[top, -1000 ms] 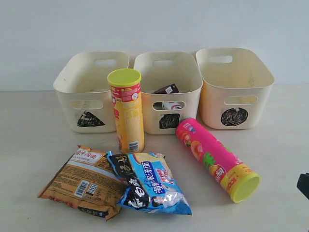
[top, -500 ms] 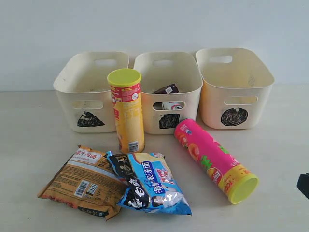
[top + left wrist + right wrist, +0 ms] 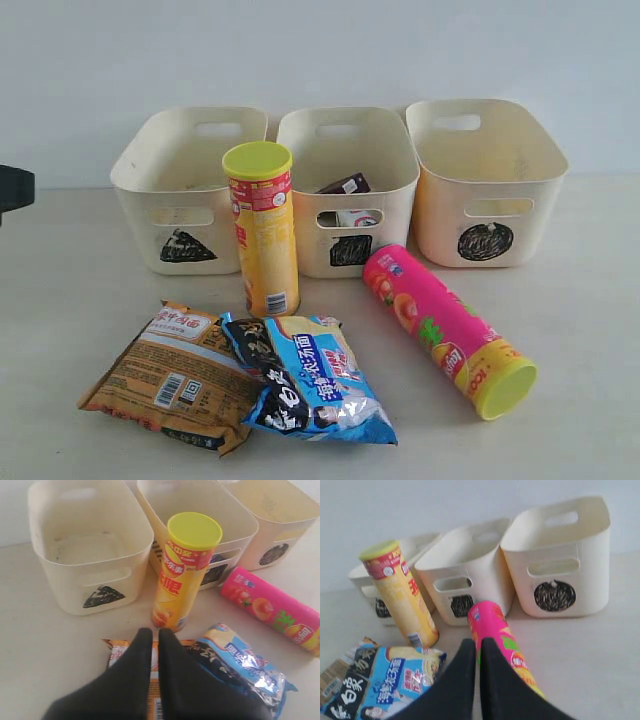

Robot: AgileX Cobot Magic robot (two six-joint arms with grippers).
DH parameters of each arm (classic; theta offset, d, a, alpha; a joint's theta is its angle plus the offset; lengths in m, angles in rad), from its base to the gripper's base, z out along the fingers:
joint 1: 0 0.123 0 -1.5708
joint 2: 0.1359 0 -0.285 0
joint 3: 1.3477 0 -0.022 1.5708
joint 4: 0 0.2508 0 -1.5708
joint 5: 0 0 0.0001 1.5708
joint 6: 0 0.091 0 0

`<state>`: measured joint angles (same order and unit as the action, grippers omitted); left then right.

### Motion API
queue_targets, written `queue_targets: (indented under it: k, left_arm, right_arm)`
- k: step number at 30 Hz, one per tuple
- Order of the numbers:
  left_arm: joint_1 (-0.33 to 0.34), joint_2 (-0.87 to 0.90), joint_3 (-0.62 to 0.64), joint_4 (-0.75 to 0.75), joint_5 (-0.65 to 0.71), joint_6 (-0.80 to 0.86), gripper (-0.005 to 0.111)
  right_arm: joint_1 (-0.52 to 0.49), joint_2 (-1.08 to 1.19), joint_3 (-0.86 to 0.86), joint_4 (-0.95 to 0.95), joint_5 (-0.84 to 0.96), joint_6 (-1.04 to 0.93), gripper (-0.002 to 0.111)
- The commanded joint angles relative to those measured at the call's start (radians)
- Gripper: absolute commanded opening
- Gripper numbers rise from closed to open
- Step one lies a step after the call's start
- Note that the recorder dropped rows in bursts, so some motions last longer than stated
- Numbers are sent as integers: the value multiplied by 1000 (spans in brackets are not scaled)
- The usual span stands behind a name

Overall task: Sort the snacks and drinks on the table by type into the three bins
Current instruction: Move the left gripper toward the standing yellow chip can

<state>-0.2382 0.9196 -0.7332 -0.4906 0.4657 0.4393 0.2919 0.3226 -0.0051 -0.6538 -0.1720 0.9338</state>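
Observation:
The yellow-red tube (image 3: 263, 230) stands upright in front of the triangle bin (image 3: 150, 232) and the square bin (image 3: 300, 215). Beside the circle bin (image 3: 440, 225), the pink tube (image 3: 445, 328) lies on its side. An orange-brown bag (image 3: 170, 375) and a blue-black bag (image 3: 310, 378) lie overlapping at the front. Inside the square bin sit the dark purple carton (image 3: 345, 185) and the blue-white carton (image 3: 357, 217). My left gripper (image 3: 155, 632) is shut and empty, hovering to the left of the orange-brown bag (image 3: 117, 652). My right gripper (image 3: 478, 642) is shut and empty, outside the exterior view.
A dark part of the left arm (image 3: 12, 188) pokes in at the left edge of the exterior view. A pale wall rises behind the bins. The beige table (image 3: 80, 290) runs left and right of the snacks.
The pink tube rocked slightly and settled back. The right arm's dark tip has left the exterior view's right edge. A dark part of the left arm has appeared at the left edge.

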Motion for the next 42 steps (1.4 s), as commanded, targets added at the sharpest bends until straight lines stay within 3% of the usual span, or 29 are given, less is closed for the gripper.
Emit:
queue_targets:
  k: [1, 6, 11, 16, 22, 27, 30, 32, 34, 39, 42]
  left_arm:
    - [-7, 45, -30, -157, -1, 118, 4]
    - [-7, 98, -64, -337, 1, 291, 4]
    - [-17, 173, -83, -516, 32, 455, 4]
    - [-91, 252, -105, -516, -32, 492, 4]
    - [-135, 335, -107, -516, -149, 492, 4]
    - [-135, 406, -107, -516, -153, 492, 4]
    - [-135, 436, -107, -516, -163, 496, 5]
    - [-135, 457, -107, -516, -180, 496, 12]
    - [-135, 476, -107, -516, -191, 496, 26]
    - [-135, 530, -107, -539, -185, 496, 83]
    - [-135, 559, -107, -575, -185, 496, 95]
  right_arm:
    - [-3, -157, 5, -9, 50, 0, 0]
    - [-3, -323, 5, -9, 178, 0, 0]
    - [-45, -323, 5, -9, 254, 0, 0]
    - [-163, -323, 5, 54, 274, 0, 0]
    - [-314, -323, 5, 159, 274, 0, 0]
    - [-334, -323, 5, 437, 351, -2, 0]
    - [-334, -323, 5, 462, 418, 0, 0]
    - [-334, -323, 5, 462, 439, 0, 0]
    - [-334, -323, 5, 462, 436, 0, 0]
    - [-334, -323, 5, 462, 436, -1, 0]
    - [-334, -323, 5, 462, 436, -1, 0]
